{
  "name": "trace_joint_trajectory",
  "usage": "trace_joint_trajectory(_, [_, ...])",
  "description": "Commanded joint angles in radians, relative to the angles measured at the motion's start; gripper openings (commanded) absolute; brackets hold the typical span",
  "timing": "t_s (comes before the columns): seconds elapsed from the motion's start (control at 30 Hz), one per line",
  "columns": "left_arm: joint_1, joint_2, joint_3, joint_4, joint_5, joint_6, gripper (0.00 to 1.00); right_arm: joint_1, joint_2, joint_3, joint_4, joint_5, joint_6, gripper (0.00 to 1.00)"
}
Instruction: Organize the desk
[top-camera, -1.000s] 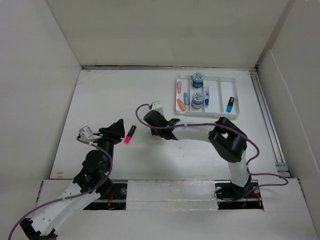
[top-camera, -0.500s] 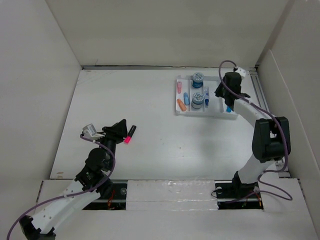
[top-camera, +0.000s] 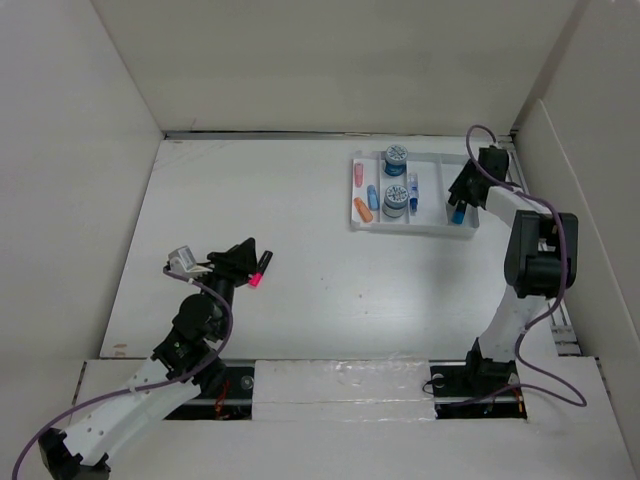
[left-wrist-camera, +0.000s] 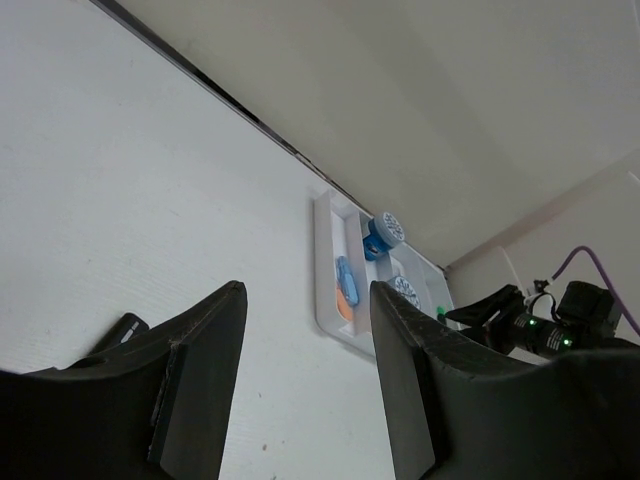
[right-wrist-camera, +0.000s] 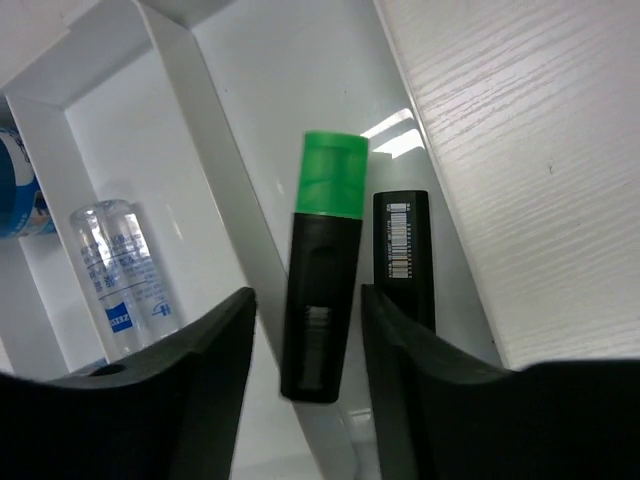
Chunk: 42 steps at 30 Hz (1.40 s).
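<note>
The desk (top-camera: 330, 290) — matte white, high-walled — has open room toward 9 o'clock. Left gripper (left-wrist-camera: 305, 290) gapes empty; right gripper (right-wrist-camera: 307, 292) loosely straddles a green marker (right-wrist-camera: 322, 270).

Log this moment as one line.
left gripper: open, beside pink highlighter | right gripper: open over tray, green highlighter between jaws

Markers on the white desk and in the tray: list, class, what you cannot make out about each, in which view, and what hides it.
- Top: green-capped black highlighter, covered by the right gripper.
- Right wrist: black barcoded marker, lower end hidden behind a finger.
- Left wrist: pink-capped black marker, cap hidden behind a finger of the left gripper.
</note>
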Motion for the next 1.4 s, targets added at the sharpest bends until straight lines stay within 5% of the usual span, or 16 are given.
trace_joint_trajectory(0.0, [0.001,0.018,-0.001,0.04,0.007,0.014,0.48,-0.002,-0.07,0.045,0.012,0.02,-0.016,0.55])
trace_joint_trajectory(0.2, [0.001,0.017,-0.003,0.045,0.004,0.014,0.48,0.022,-0.143,0.0,0.042,0.015,-0.001,0.54])
trace_joint_trajectory(0.27, [0.001,0.014,0.01,0.033,0.007,0.012,0.48,0.05,-0.163,-0.021,0.059,-0.005,-0.002,0.45])
trace_joint_trajectory(0.3, [0.001,0.006,0.008,0.031,0.007,0.014,0.48,0.095,-0.189,-0.032,0.072,-0.034,-0.007,0.27])
trace_joint_trajectory(0.37, [0.001,-0.004,-0.005,0.046,0.001,0.017,0.48,0.165,-0.219,-0.069,0.098,-0.035,-0.016,0.08])
trace_joint_trajectory(0.4, [0.001,-0.014,-0.012,0.049,0.003,0.023,0.48,0.293,-0.228,-0.08,0.148,-0.04,-0.039,0.0])
trace_joint_trajectory(0.57, [0.001,-0.011,-0.004,0.046,0.004,0.027,0.48,0.514,-0.191,-0.049,0.13,0.015,-0.056,0.0])
trace_joint_trajectory(0.67, [0.001,-0.008,0.014,0.017,-0.011,0.018,0.48,0.68,-0.148,-0.023,0.129,0.041,-0.05,0.08])
trace_joint_trajectory(0.83, [0.001,-0.075,0.005,-0.009,-0.039,0.018,0.47,0.94,-0.052,0.026,0.121,0.035,-0.022,0.44])
trace_joint_trajectory(0.97, [0.001,-0.122,-0.012,-0.006,-0.048,0.02,0.47,1.025,0.003,0.066,0.078,0.041,-0.018,0.57])
trace_joint_trajectory(1.37, [0.001,-0.17,0.001,-0.056,-0.094,-0.006,0.47,1.128,0.155,0.172,0.075,0.044,-0.015,0.73])
